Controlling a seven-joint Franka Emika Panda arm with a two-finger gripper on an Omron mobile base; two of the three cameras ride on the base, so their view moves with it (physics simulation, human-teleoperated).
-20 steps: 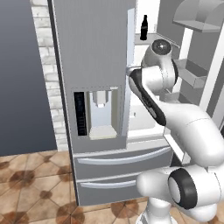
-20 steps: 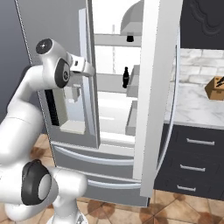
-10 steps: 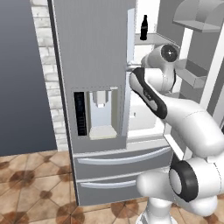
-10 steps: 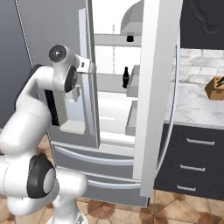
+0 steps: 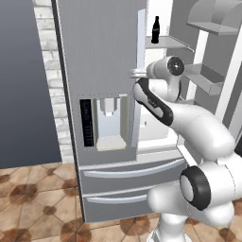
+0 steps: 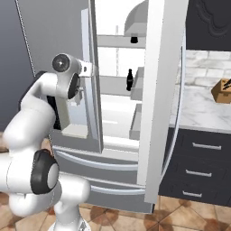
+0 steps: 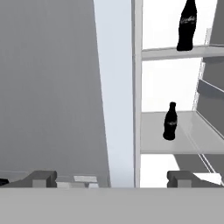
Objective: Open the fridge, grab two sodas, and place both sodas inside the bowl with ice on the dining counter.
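Closer now, open end effector (image 7: 111,177) straddles fridge (image 7: 52,87) door edge.

Home kitchen: tall grey French-door fridge (image 5: 106,94) at centre, right door open on white shelved interior; dark drawer cabinets (image 6: 198,169) under marble-look counter (image 6: 205,110) at right; terracotta tile floor (image 5: 33,208); grey wall (image 5: 23,80) at left.

The white Franka arm with dark joints (image 5: 198,137) rises from its base, bends at the elbow and reaches forward at about chest height, wrist level. Its two-finger gripper (image 7: 111,178) points straight ahead, the two small dark fingertips (image 7: 43,178) spread wide apart with nothing held between them.
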